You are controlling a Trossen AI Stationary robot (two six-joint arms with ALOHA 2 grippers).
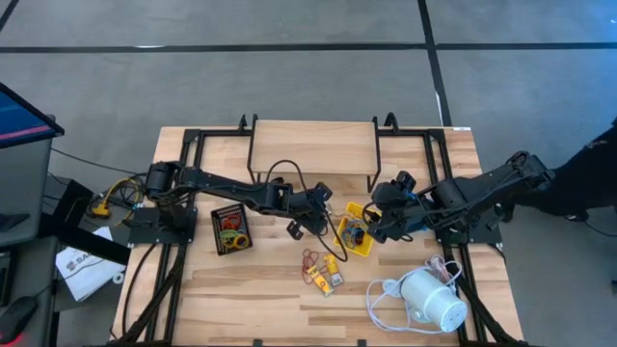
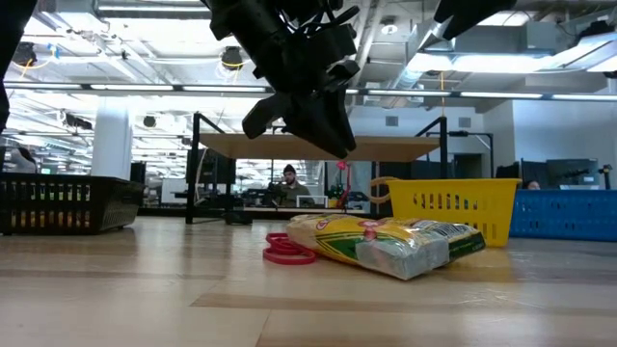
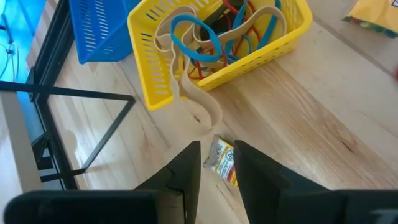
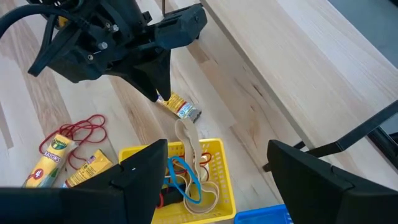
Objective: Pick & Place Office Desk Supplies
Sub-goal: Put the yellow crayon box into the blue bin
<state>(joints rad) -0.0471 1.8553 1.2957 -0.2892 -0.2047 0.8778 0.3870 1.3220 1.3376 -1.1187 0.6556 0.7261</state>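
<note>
My left gripper (image 3: 217, 157) hangs above the table's middle (image 1: 307, 227), just left of the yellow tray (image 1: 359, 231), nearly shut above a small yellow packet (image 3: 221, 164). The yellow tray (image 3: 217, 43) holds blue, tan and red rubber bands; one tan band (image 3: 200, 99) droops over its rim onto the table. My right gripper (image 4: 217, 182) is open and holds nothing, above the yellow tray and the blue tray (image 3: 99, 28). Red rubber bands (image 1: 310, 259) and more yellow packets (image 1: 328, 280) lie on the table nearer the front. My left gripper does not hold the small yellow packet, the fingers (image 4: 152, 81) slanting down from the table's left. The packet lies on the table near the yellow tray. The low view shows the gripper (image 2: 333, 145) well above the tabletop.
A black mesh tray (image 1: 231, 229) with rubber bands stands left of centre. A white cylindrical device with its cord (image 1: 429, 299) lies near the front right. A raised wooden shelf on a black frame (image 1: 313, 146) spans the far side. Bare wood lies at the front left.
</note>
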